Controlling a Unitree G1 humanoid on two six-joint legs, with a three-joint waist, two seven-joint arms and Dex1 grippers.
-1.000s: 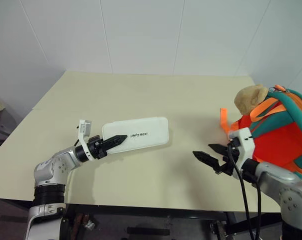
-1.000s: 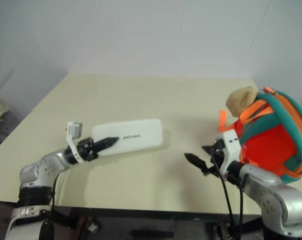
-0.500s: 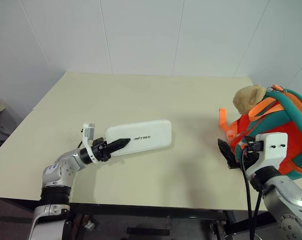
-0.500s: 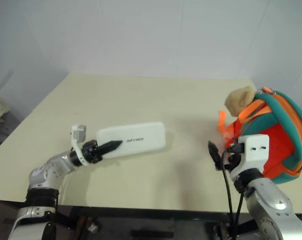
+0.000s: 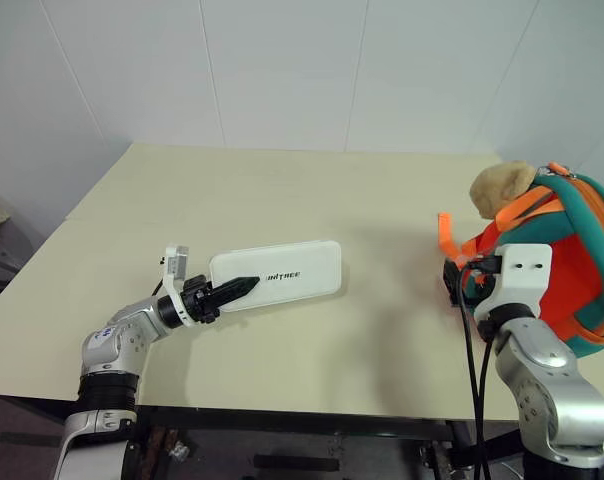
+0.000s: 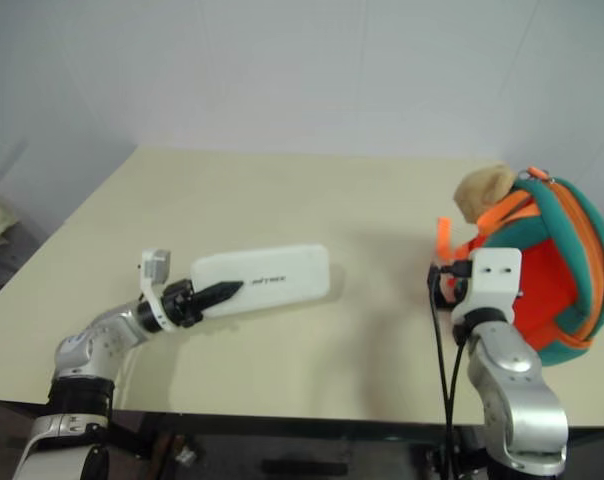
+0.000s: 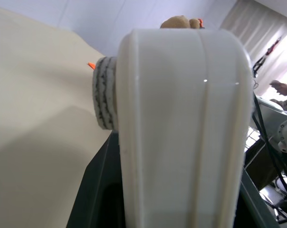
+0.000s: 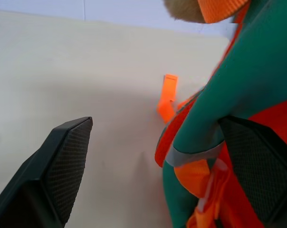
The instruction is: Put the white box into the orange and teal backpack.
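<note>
Left eye view: left claw (image 5: 244,287) pinches white box (image 5: 282,273) by near end. Right claw (image 8: 157,161) spread wide, backpack (image 5: 572,270) edge between fingers, maybe touching.

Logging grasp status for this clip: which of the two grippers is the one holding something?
The left gripper, shut on the end of the white box. The right gripper is open, its fingers either side of the orange and teal backpack's teal strap.

White box (image 5: 279,275) with dark lettering; orange and teal backpack (image 5: 572,265); tan plush toy (image 5: 500,187); cream table (image 5: 282,195).
</note>
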